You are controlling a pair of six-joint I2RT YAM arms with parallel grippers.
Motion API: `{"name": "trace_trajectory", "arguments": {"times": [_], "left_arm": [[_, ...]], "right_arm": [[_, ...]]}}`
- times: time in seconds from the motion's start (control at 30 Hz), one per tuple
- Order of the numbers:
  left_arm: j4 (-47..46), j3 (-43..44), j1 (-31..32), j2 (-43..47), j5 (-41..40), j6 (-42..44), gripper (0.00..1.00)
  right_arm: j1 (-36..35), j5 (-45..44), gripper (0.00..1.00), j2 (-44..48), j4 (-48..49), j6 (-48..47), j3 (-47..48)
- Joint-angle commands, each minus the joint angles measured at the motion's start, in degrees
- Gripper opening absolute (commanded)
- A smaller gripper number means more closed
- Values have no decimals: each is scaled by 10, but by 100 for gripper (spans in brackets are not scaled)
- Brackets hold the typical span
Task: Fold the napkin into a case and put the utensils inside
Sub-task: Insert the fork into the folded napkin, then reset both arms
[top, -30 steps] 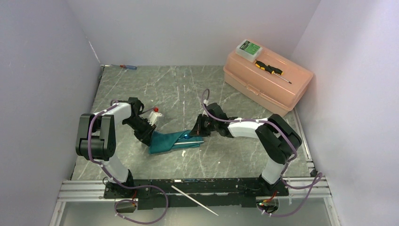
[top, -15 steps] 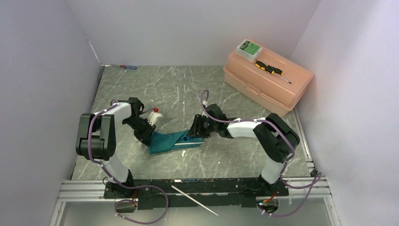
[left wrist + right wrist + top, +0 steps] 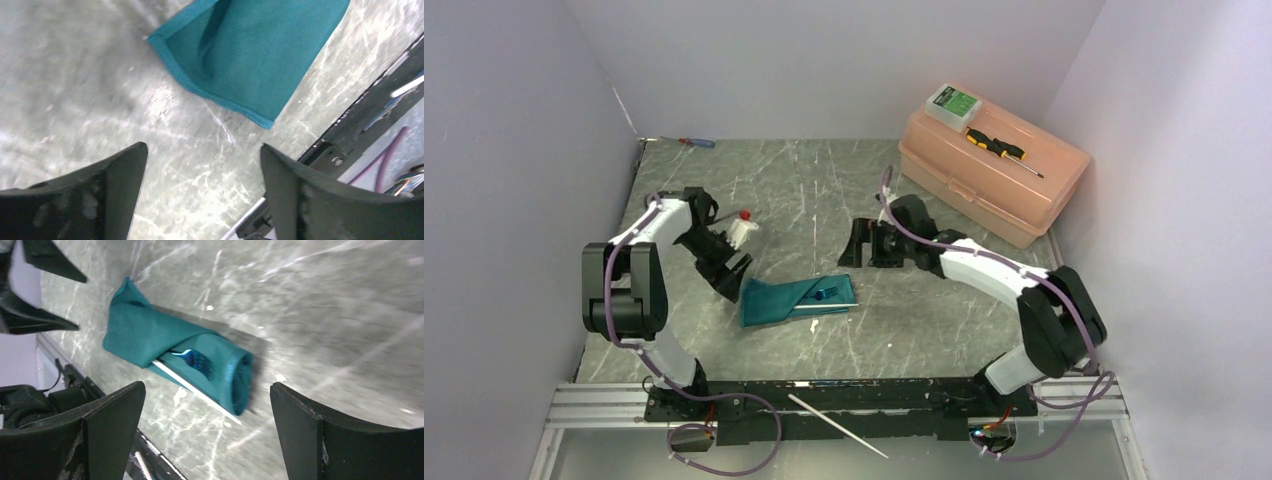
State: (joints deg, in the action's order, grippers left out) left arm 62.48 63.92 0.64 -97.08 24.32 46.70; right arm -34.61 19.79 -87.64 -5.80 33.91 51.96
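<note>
Evidently limp, perhaps slippery, the case (image 3: 145,335) suits a hem pinch; left hand (image 3: 202,146) and right hand (image 3: 207,385) hang released.

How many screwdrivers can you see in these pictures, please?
2. A yellow-and-black screwdriver lies on the peach toolbox; a red-and-blue screwdriver lies in the far left corner of the table. The closed toolbox could hide more.
</note>
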Motion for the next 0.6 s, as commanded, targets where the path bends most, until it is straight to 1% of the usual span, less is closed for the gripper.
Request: {"name": "trace_trajectory", "arguments": {"times": [0.0,0.1,0.2,0.3,0.37,0.4,0.47,0.5,0.57], "left_arm": [[72,84,-34,45,-7,2,95],[59,129,-61,47,14,-41,95],[-7,124,-77,48,73,-108,95],[-130,64,-89,65,141,-186,95],[-255,7,-97,79,152,-239,95],[-310,-22,-102,83,150,-265,95],[-397,-68,-116,85,157,-295,95],[-442,-90,-123,85,159,-309,95],[-528,-136,-136,89,164,-333,95]], "right_arm": [[58,-55,100,64,-82,-90,25],[108,-131,100,92,-74,-102,14],[149,-261,100,107,-17,-91,-24],[171,-380,100,109,99,-122,-88],[174,-460,100,98,173,-162,-129],[176,-495,100,90,192,-174,-141],[191,-559,100,78,183,-155,-131],[197,-583,100,81,199,-156,-141],[219,-590,100,100,265,-180,-175]]}}
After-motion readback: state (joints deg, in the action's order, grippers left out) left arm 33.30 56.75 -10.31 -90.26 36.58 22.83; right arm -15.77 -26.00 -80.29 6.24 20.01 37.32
